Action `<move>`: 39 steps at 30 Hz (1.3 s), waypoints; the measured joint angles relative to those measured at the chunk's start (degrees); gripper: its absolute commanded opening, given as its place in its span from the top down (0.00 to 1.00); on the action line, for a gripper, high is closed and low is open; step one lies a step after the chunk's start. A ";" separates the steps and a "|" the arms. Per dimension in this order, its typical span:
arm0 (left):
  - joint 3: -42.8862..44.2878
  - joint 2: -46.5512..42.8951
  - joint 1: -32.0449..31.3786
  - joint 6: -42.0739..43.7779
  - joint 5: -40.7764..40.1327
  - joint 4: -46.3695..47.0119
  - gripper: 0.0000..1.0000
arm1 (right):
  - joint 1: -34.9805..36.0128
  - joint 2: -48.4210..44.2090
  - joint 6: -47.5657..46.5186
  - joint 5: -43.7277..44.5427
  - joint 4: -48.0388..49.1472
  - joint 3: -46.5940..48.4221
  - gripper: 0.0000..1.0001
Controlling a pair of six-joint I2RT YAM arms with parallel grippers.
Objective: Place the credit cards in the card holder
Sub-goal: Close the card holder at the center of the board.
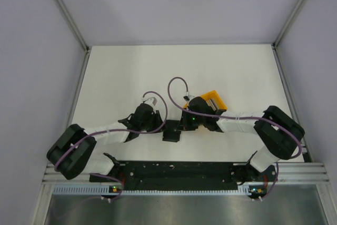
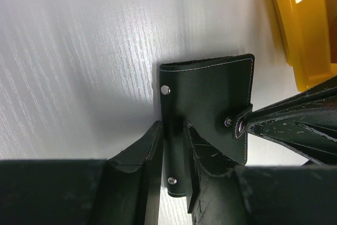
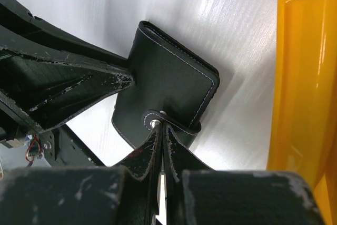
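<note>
Black, scuffed fingers of the right gripper (image 3: 161, 130) are pressed together on the small snap strap (image 3: 176, 123) that wraps round one edge of the card holder (image 2: 205, 93). Only the thin tab sits between them. The left gripper (image 2: 175, 133) clamps the opposite side of the same holder, with one finger on each face of its stitched edge.

The left wrist view shows two silver studs along that clamped edge and the strap's metal snap at the tip of the right fingers. The right wrist view shows the holder's folded back and its white stitching instead, with the left gripper's body crowding in from the side. Neither view shows whether the snap is fastened.

From above, the holder is a dark square between the two grippers, in the near middle of the white table (image 1: 116, 82). Whether it rests flat or is lifted off the table I cannot tell.

Just beyond the right gripper stands an orange plastic bin (image 1: 215, 100), close to the holder but not touching it. Its inside is mostly hidden, and I cannot make out what it holds.
</note>
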 measured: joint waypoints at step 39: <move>-0.44 0.09 -0.02 -0.04 0.81 0.87 0.75 | 2.47 2.32 0.39 4.28 -3.45 3.76 1.00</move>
